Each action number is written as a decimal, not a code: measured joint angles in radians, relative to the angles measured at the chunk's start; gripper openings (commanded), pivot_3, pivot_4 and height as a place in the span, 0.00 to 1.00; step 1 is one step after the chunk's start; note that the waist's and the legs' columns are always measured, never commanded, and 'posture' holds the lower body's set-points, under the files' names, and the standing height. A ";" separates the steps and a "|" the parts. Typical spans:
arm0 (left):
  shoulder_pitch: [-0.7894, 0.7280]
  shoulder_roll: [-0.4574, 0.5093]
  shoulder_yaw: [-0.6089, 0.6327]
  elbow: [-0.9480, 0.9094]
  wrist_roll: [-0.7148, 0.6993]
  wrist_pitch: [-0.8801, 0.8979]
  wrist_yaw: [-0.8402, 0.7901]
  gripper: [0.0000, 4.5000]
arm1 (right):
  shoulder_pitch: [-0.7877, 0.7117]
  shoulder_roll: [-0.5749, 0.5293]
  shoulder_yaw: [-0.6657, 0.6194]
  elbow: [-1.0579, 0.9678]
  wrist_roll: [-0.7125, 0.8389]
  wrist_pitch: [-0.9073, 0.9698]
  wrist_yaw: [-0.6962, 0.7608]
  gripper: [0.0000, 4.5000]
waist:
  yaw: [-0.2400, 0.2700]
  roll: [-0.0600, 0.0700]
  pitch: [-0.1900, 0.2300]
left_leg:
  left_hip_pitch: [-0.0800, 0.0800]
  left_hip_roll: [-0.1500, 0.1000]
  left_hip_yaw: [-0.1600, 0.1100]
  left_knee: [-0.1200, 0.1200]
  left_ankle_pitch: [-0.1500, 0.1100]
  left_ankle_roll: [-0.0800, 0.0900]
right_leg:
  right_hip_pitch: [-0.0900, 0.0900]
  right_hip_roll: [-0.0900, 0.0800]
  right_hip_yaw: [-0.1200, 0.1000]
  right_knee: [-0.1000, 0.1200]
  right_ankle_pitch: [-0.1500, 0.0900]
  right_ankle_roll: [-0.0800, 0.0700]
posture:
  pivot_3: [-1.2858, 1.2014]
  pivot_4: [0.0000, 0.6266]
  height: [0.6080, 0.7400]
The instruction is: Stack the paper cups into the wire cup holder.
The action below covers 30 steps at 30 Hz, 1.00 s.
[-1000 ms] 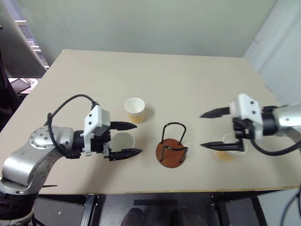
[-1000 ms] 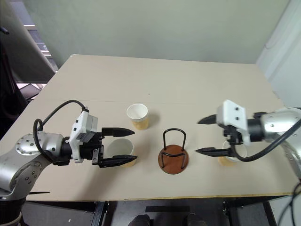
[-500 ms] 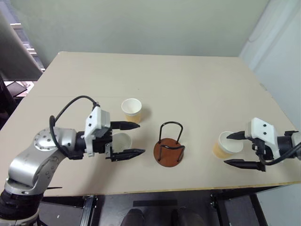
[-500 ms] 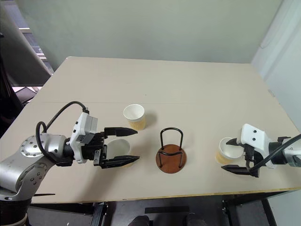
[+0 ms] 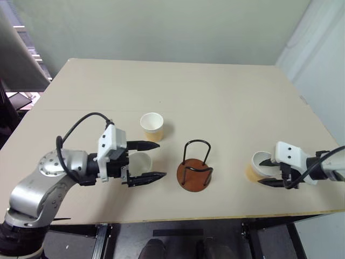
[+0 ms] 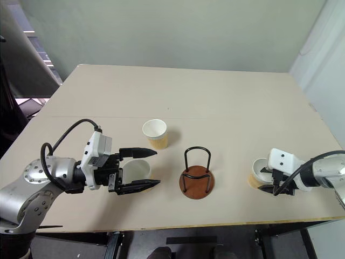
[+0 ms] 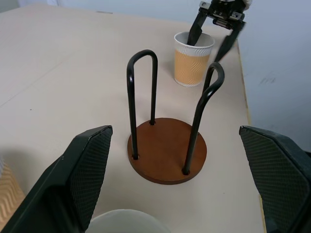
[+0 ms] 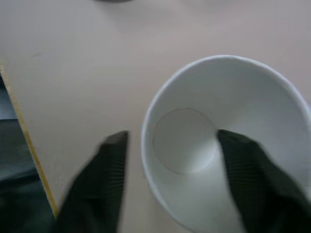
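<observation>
Cups sit upright on the bench (image 5: 215, 97). The nearest cup (image 5: 141, 162) is half hidden between the left tool's (image 5: 156, 160) wide-apart fingers; another cup (image 5: 151, 125) stands clear behind. The right tool (image 6: 268, 181) straddles the third cup's (image 7: 193, 58) rim, one finger inside, one outside; a firm clamp cannot be told. The wire cup holder (image 5: 193, 168) stands between them.

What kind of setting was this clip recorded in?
Probably an indoor lab or test room: a bare beige table against plain pale walls, holding just paper cups and a wire cup holder.
</observation>
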 measured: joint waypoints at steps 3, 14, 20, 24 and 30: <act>0.001 0.000 0.006 0.000 -0.002 0.000 0.009 1.00 | -0.005 0.000 0.000 0.004 -0.002 -0.006 0.007 0.11 | 0.000 0.000 0.000 | 0.000 0.000 0.000 0.000 0.000 0.000 | 0.000 0.000 0.000 0.000 0.000 0.000 | 0.52 0.24 1.00; 0.011 0.000 0.012 0.001 -0.002 -0.003 0.012 1.00 | -0.152 0.000 -0.046 -0.020 0.159 0.024 0.100 0.01 | -0.004 0.000 0.000 | 0.000 -0.001 0.001 0.001 0.000 0.000 | 0.000 0.002 0.001 0.000 0.000 0.000 | 0.52 0.24 1.00; 0.025 -0.001 0.019 -0.001 -0.002 -0.004 0.017 1.00 | -0.478 0.074 -0.034 -0.024 0.244 0.038 0.118 0.01 | -0.010 0.000 0.000 | 0.000 0.000 0.000 0.000 0.000 -0.001 | -0.001 0.004 0.000 0.001 0.000 0.000 | 0.52 0.24 1.00; 0.034 -0.001 0.024 -0.006 -0.002 -0.004 0.028 1.00 | -0.612 0.181 0.042 -0.041 0.279 0.073 0.117 0.01 | -0.009 0.000 0.000 | 0.000 0.000 -0.001 0.000 0.001 -0.001 | -0.002 0.003 -0.001 0.001 0.000 0.000 | 0.52 0.24 1.00; 0.061 -0.001 0.030 -0.022 -0.003 -0.002 0.049 1.00 | -0.638 0.234 0.111 -0.095 0.315 0.123 0.124 0.01 | -0.002 0.000 0.000 | -0.002 -0.001 -0.002 0.000 0.001 -0.001 | -0.002 0.002 -0.001 -0.001 0.000 0.000 | 0.52 0.24 1.00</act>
